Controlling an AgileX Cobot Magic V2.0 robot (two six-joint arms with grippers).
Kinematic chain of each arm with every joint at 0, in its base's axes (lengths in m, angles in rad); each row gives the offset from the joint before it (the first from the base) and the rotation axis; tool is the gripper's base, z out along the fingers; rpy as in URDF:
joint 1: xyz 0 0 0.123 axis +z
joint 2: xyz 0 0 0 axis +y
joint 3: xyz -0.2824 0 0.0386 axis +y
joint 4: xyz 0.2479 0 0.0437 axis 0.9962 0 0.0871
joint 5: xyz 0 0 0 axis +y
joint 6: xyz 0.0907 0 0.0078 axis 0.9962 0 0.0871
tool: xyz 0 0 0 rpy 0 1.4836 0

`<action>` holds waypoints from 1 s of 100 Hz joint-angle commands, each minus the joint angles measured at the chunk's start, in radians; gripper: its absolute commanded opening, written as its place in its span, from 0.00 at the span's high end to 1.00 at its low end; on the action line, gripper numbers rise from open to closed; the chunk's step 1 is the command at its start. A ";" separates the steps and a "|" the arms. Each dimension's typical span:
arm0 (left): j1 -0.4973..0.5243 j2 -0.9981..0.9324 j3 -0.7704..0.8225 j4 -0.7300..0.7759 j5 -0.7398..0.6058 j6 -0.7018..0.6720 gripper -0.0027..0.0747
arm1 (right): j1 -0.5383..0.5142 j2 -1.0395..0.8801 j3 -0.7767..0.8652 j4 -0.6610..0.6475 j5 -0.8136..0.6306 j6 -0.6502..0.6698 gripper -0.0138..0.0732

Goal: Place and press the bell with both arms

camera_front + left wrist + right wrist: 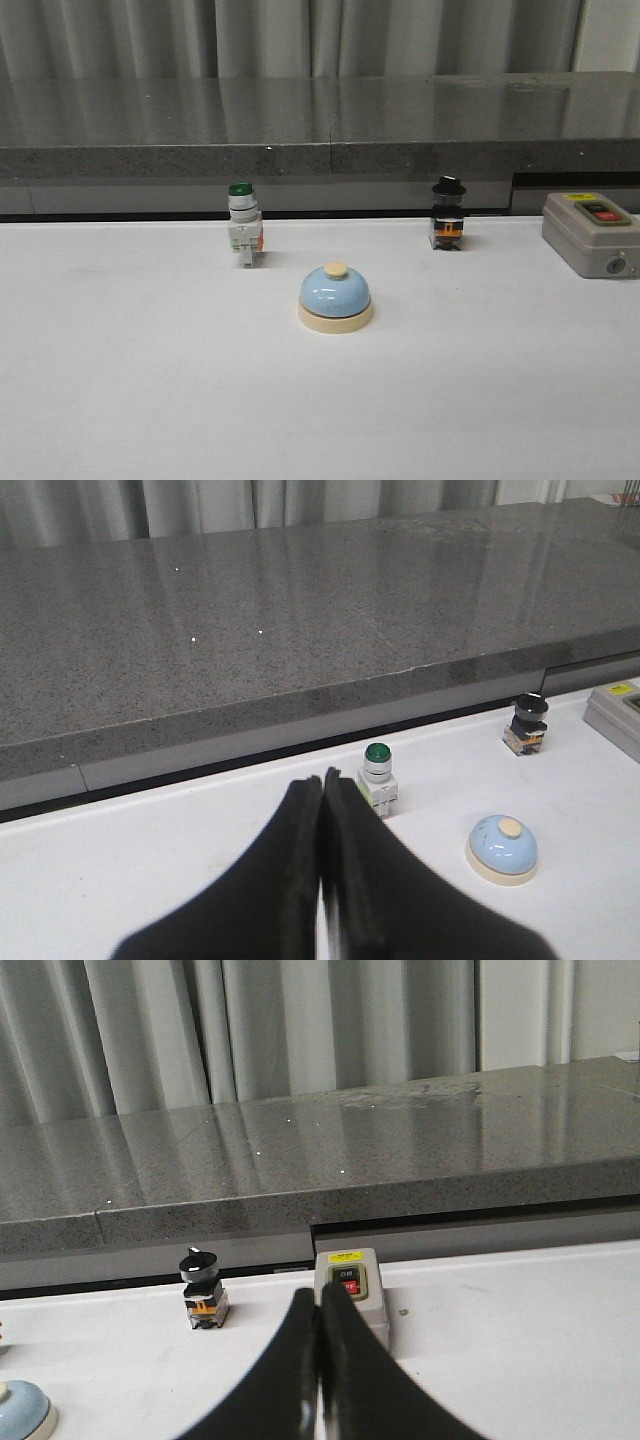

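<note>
Left wrist view: left end effector [322, 780] fills the lower middle of the frame, its two black fingers [298, 860] pressed together with only a thin seam between them, holding nothing. Just past the tips stands the green-capped switch [378, 777], upright on the white surface [120, 880]. The bell [502, 848] sits at lower right of this frame, light-blue dome on a cream base with a cream button on top, apart from the fingers and untouched. The black-capped switch [527, 723] stands further off toward the right edge, near the corner of a grey control box [618, 712]. Right wrist view: right end effector [319, 1295] rises from the bottom centre, fingers likewise closed flat against each other, empty. Directly beyond its tips is the grey control box, with a yellow label and two buttons on top. The black-capped switch is at centre left, and only a sliver of the bell shows at the lower left corner. Front view: neither arm appears. The bell rests upright at the middle of the frame, slightly below centre, on the surface. The green-capped switch stands up and to its left, the black-capped switch up and to its right, both well apart from it; the control box sits at the right edge. A dark stone ledge [300, 120] runs across the upper frame, grey curtains [260, 35] behind it.
</note>
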 commanded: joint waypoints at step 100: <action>0.150 -0.363 0.547 0.175 -0.524 -0.170 0.99 | -0.004 -0.021 -0.020 0.001 -0.085 -0.002 0.92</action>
